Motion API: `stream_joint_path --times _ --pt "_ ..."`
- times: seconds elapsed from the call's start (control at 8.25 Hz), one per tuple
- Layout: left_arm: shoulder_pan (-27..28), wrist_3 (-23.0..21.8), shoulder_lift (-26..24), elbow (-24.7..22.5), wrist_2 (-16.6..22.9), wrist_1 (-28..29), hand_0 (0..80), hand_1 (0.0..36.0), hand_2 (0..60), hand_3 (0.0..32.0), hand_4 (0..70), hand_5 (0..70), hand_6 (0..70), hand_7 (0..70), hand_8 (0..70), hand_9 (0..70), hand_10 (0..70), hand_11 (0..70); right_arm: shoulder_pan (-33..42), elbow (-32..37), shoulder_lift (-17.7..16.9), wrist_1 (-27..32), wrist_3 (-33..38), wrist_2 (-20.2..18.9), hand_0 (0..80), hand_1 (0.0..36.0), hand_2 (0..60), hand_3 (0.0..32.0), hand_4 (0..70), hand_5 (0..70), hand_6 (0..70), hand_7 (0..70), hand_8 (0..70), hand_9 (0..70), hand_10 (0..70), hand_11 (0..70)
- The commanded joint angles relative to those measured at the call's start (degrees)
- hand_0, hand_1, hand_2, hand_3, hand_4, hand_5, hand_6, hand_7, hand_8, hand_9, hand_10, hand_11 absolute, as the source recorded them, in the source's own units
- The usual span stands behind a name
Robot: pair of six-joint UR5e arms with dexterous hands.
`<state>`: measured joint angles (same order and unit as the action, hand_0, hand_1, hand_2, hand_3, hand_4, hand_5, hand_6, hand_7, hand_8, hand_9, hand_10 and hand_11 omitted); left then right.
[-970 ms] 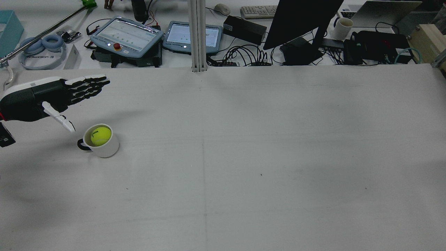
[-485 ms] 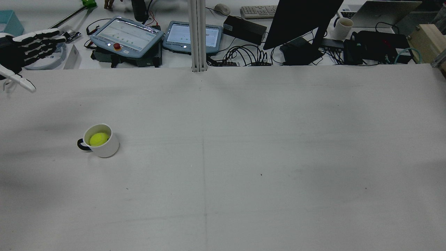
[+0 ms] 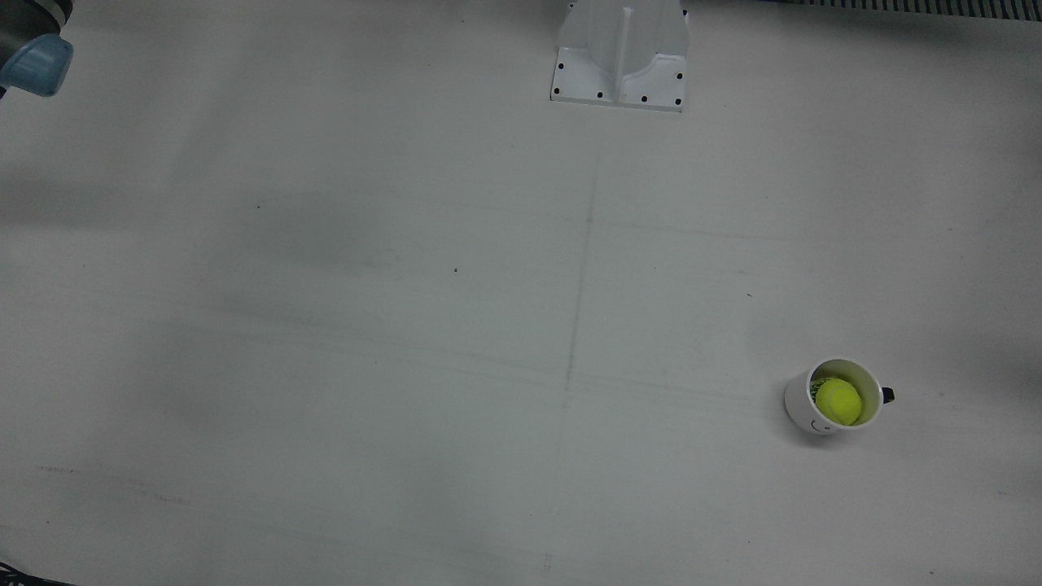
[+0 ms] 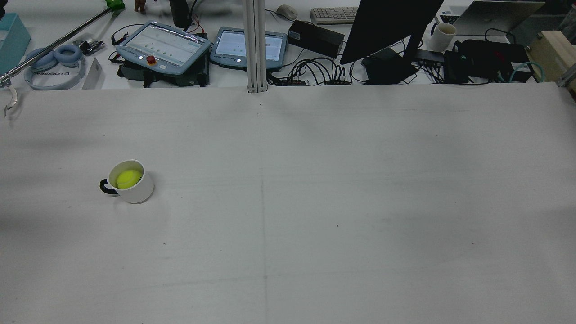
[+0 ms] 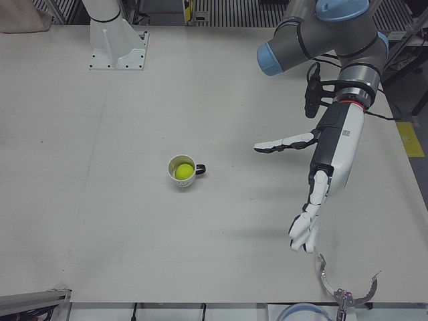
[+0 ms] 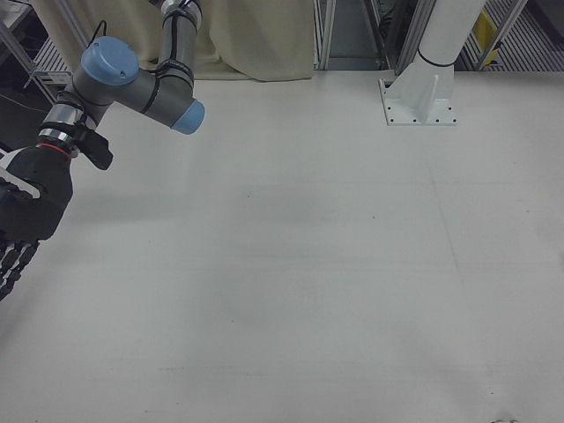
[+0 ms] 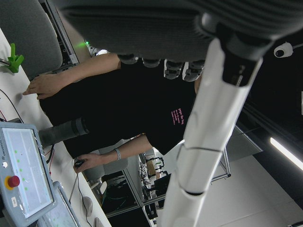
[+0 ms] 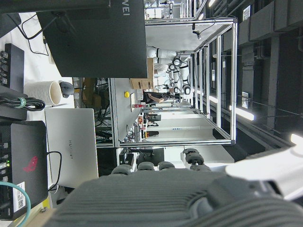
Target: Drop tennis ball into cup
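Note:
A white cup (image 4: 135,189) with a dark handle stands upright on the table's left part in the rear view. The yellow tennis ball (image 4: 129,178) lies inside it. Cup (image 3: 814,407) and ball (image 3: 838,401) also show in the front view, and the cup (image 5: 182,171) in the left-front view. My left hand (image 5: 333,152) is open and empty, fingers spread, raised well to the side of the cup near the table's edge. My right hand (image 6: 22,220) is open and empty at the far side of the table. Neither hand shows in the rear view.
The arm pedestal (image 3: 619,53) stands at the table's robot side. Behind the far edge lie teach pendants (image 4: 164,45), a monitor (image 4: 391,27), cables and headphones (image 4: 56,63). A metal hook (image 5: 341,287) hangs at the edge below my left hand.
My left hand has drawn back from above the cup, moving left and out of the rear view. The ball has settled lower inside the cup.

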<state>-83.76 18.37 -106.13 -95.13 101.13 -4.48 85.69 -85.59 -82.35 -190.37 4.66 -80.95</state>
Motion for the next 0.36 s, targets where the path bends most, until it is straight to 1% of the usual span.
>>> stream_joint_path --times 0.0,0.12,0.24 --pt "-2.53 -0.96 -0.13 0.73 -0.50 1.14 80.0 36.0 0.0 0.0 0.0 14.5 2.2 11.0 0.0 0.8 0.0 1.3 0.00 0.07 0.00 0.00 0.00 0.00 0.0 0.0 0.0 0.0 0.0 0.0 0.0 0.0 0.0 0.0 0.0 0.0" --pt "-2.46 -0.88 -0.05 3.00 -0.59 2.53 80.0 36.0 0.0 0.0 0.0 14.5 2.3 11.6 0.0 0.9 0.0 1.8 -0.09 0.24 0.00 0.00 0.00 0.09 0.0 0.0 0.0 0.0 0.0 0.0 0.0 0.0 0.0 0.0 0.0 0.0" --pt "-2.72 -0.97 -0.04 3.63 -0.50 3.16 80.0 36.0 0.0 0.0 0.0 13.9 1.1 12.7 0.0 1.1 0.0 1.9 -0.09 0.33 0.00 0.00 0.00 0.00 0.0 0.0 0.0 0.0 0.0 0.0 0.0 0.0 0.0 0.0 0.0 0.0"
